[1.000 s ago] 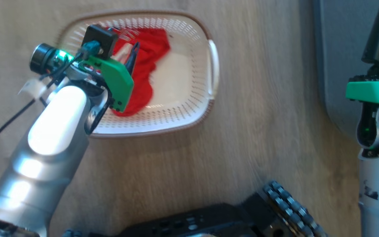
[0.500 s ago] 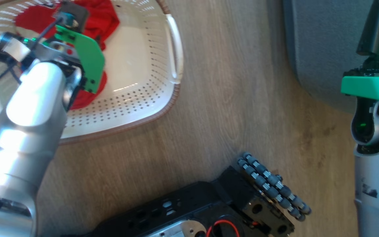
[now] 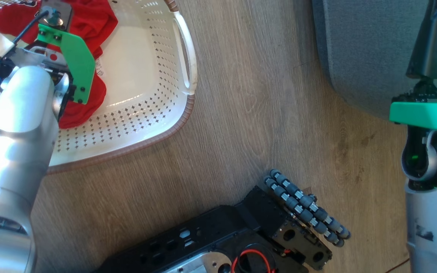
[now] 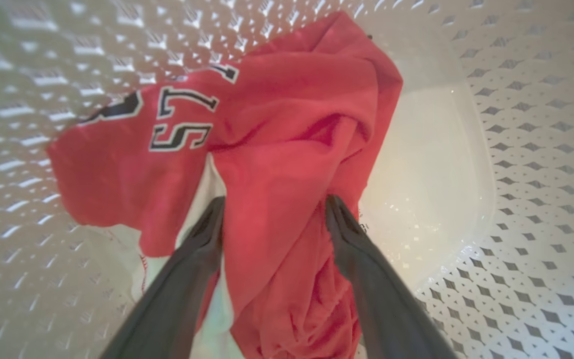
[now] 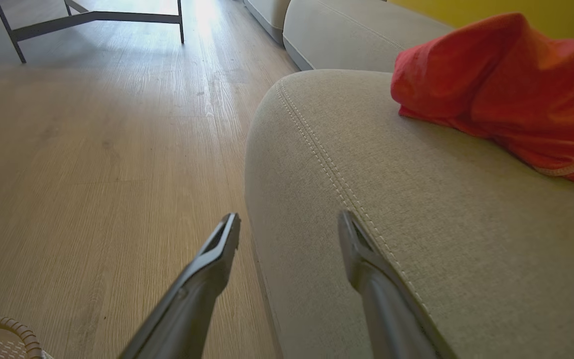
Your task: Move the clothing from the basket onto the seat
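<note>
The left gripper (image 4: 274,207) holds its fingers apart astride a fold of clothing (image 4: 287,114) in the basket (image 4: 516,149), seemingly unpinched. A shallow bite could slip on lifting. The right gripper (image 5: 289,217) fingers gape empty over the seat (image 5: 416,224).

A home living room, by the right wrist view. Wood-plank floor (image 5: 92,149) lies left, upholstered seat (image 5: 416,239) right, dark furniture frame (image 5: 87,19) upper left.

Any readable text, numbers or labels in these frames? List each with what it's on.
"57": black, white-edged digits on the red clothing in the basket; the neighbouring digits are folded or cut off and unreadable.
Sticker on the basket base: print too small to read.
</note>
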`<state>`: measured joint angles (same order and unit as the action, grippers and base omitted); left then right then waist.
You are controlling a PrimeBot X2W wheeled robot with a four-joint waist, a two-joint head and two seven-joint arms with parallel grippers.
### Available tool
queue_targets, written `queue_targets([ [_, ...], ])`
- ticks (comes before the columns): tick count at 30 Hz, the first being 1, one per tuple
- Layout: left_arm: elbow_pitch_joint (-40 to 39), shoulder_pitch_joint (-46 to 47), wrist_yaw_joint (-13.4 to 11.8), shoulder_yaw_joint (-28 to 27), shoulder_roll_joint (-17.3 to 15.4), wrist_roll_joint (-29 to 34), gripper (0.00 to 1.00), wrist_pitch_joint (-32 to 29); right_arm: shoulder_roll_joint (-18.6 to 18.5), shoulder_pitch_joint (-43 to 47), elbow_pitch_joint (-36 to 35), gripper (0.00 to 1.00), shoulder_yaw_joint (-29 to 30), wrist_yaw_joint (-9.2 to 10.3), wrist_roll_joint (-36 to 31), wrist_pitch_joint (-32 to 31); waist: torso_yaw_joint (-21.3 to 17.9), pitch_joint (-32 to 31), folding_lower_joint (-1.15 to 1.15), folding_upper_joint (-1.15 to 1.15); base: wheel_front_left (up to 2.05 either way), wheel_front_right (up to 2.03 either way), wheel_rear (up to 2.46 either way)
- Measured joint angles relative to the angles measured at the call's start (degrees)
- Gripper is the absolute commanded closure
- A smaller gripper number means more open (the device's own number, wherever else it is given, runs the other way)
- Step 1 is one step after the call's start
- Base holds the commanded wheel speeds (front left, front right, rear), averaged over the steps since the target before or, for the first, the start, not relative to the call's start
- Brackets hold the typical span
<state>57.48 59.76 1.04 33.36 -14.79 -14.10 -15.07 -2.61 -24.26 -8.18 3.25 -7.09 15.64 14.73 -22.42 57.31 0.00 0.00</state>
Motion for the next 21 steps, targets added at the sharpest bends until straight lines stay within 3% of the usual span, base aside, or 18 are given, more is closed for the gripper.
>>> queue_targets([
  [7, 3.1, 0.8, 1.6, 1.2, 1.1, 0.0, 0.03, 2.0, 0.0, 0.3, -1.8, 0.00, 0.1, 0.00, -0.1, 0.0, 0.9, 0.3, 0.00, 0.00, 0.00, 0.00, 0.00],
  [8, 3.5, 0.8, 1.9, 1.2, 1.1, 0.0, 0.53, 2.5, 0.0, 0.3, -2.1, 0.00, 0.1, 0.00, -0.1, 0.0, 1.1, 0.4, 0.00, 0.00, 0.00, 0.00, 0.00],
  [10, 4.3, 0.9, 2.1, 1.3, 1.1, 0.0, 1.00, 3.6, 0.1, 0.6, -2.3, 0.00, 0.1, 0.00, -0.1, 0.0, 1.5, 0.6, 0.00, 0.00, 0.00, 0.00, 0.00],
  [21, 6.3, 3.0, 3.4, 1.3, 2.2, -1.6, 1.00, 8.7, 0.1, 1.7, -2.2, 0.00, -0.1, 0.00, 0.2, 0.0, 1.4, 0.3, 0.00, 0.00, 0.00, 0.00, 0.00],
])
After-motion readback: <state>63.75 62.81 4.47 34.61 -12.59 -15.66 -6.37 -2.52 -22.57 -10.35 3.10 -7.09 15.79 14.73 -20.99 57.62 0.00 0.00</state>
